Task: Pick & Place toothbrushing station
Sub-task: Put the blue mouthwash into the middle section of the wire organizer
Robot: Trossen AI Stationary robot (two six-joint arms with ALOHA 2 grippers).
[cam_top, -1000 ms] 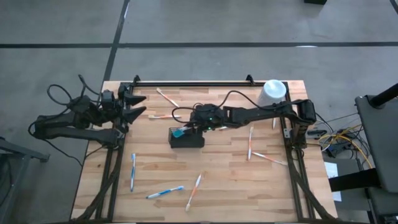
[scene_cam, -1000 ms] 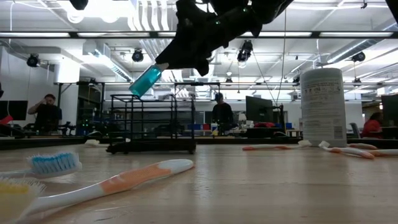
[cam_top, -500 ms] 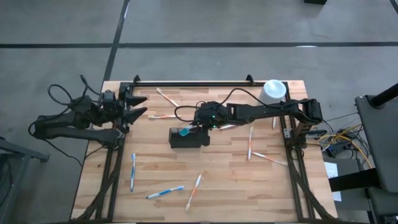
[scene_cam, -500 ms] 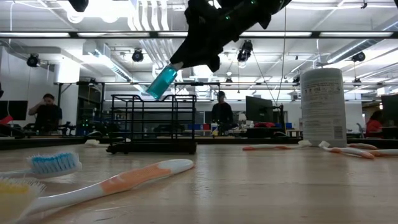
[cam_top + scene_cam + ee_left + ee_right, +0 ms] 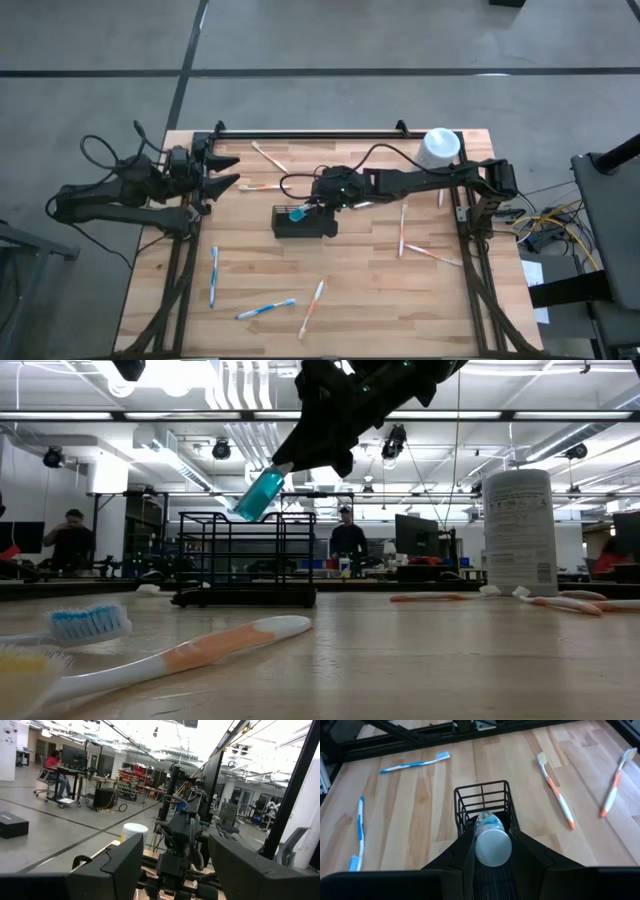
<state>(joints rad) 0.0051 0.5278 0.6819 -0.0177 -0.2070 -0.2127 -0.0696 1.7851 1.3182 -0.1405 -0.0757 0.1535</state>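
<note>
The toothbrushing station, a small black wire basket [image 5: 303, 223] [image 5: 482, 802] [image 5: 245, 558], stands on its base near the middle of the wooden table. My right gripper [image 5: 310, 206] [image 5: 312, 458] [image 5: 492, 845] hangs above it, shut on a teal tube with a white end [image 5: 487, 827] [image 5: 258, 493]. The tube slants down over the basket's opening. My left gripper [image 5: 232, 168] [image 5: 175, 870] waits open at the table's far left, touching nothing. My right gripper pinches the tube between its two fingers, one on each side, by the white end [image 5: 481, 849]. The fingers slant down from the table's right and the tube lies along them. Its teal end [image 5: 250, 503] sticks out past the fingertips, tilted down and lifted clear above the basket.
Toothbrushes lie scattered on the table: blue ones [image 5: 213, 275] [image 5: 266, 308] at the near left, orange ones [image 5: 312, 305] [image 5: 403, 228] [image 5: 435, 255] [image 5: 268, 157] elsewhere. A white-topped canister [image 5: 438, 148] [image 5: 518, 530] stands at the far right corner. People sit in the room beyond.
My right gripper has carried the tube a little toward the table's right, above the basket, and has held still for the last half second. The tube keeps its downward slant.
</note>
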